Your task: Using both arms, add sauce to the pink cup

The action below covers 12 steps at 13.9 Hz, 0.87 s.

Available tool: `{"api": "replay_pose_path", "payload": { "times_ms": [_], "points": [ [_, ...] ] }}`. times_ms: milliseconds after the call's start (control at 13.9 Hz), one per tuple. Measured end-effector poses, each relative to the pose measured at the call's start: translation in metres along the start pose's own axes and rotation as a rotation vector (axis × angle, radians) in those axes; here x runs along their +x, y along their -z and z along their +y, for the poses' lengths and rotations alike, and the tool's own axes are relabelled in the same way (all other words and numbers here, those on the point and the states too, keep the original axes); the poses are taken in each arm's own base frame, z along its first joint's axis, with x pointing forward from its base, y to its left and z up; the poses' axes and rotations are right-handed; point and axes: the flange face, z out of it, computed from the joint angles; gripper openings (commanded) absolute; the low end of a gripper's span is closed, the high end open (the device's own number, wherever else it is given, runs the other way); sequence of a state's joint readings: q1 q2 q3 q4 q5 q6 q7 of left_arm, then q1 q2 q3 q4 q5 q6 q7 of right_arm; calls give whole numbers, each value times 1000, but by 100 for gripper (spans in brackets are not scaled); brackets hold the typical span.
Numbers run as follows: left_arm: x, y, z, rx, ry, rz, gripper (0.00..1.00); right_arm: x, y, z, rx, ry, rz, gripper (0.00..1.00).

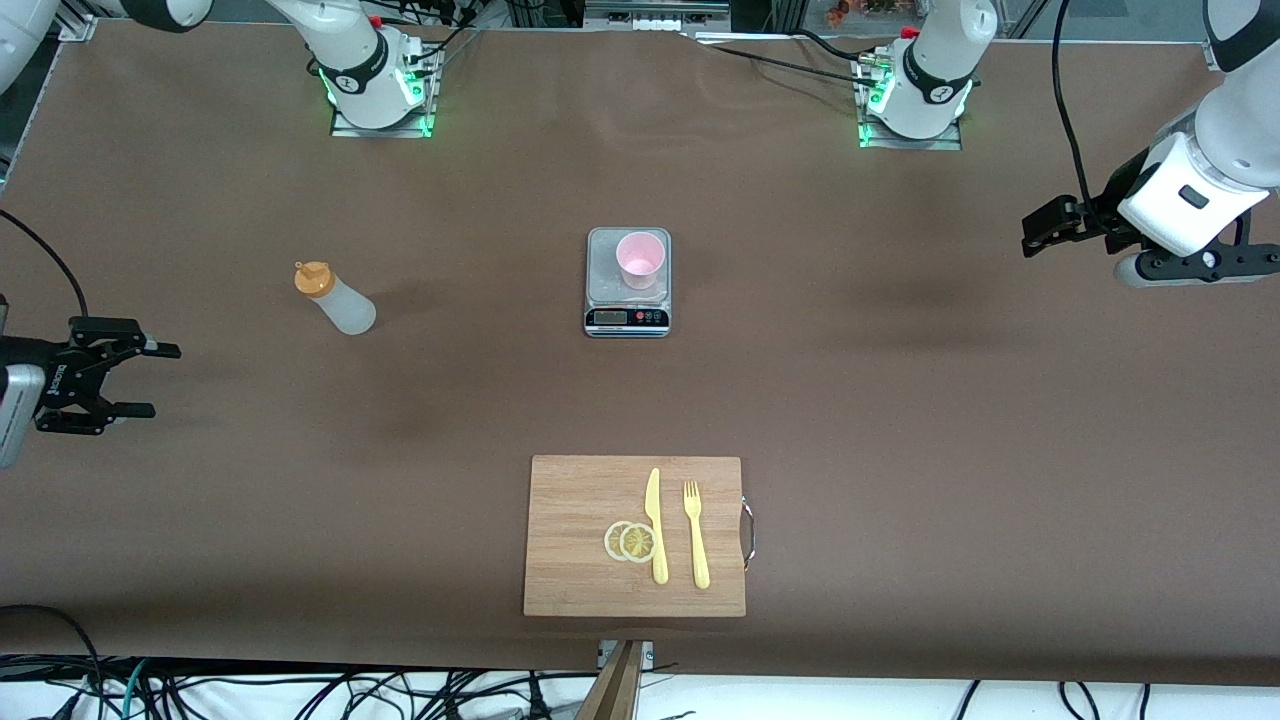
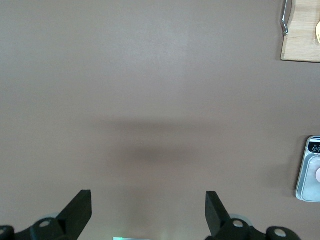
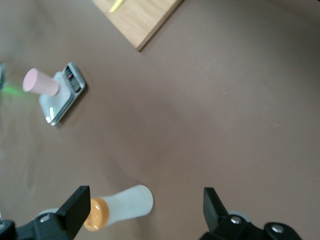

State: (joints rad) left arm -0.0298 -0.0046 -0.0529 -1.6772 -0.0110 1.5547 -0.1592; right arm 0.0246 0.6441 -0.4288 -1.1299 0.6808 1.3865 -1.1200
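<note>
translucent sauce (image 1: 340, 299) bottle stands on the matte brown table (image 1: 900, 400), toward the right arm's end. smooth tapered pink cup (image 1: 640, 259) sits on the scale (image 1: 627, 300). left gripper (image 1: 1040, 232) and right gripper (image 1: 140, 380) both hover over the table, spread wide, empty.

Pink cup (image 1: 640, 258) stands on scale (image 1: 627, 318).

We cannot read the scale (image 1: 627, 318) display, too small in the front view, while the left wrist view cuts the scale and cutting board (image 2: 302, 37) at its edge, and the pink cup (image 2: 317, 174) shows there perhaps as a sliver
</note>
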Motion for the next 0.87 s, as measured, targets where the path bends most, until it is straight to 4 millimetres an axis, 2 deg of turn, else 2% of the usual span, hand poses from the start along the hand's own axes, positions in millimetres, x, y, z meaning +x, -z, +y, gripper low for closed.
{"api": "replay_pose_path", "payload": {
  "times_ms": [144, 361, 650, 794, 866],
  "points": [
    [0, 0, 0, 0, 0, 0, 100, 29, 12, -37, -88, -78, -65, 100],
    [0, 0, 0, 0, 0, 0, 100, 48, 27, -83, -232, -109, -154, 100],
    [0, 0, 0, 0, 1, 0, 100, 58, 19, -152, -293, -329, -187, 100],
    [0, 0, 0, 0, 1, 0, 100, 50, 27, -171, -328, -373, -194, 100],
    [0, 0, 0, 0, 1, 0, 100, 42, 32, -172, -366, -381, -220, 100]
  ]
}}
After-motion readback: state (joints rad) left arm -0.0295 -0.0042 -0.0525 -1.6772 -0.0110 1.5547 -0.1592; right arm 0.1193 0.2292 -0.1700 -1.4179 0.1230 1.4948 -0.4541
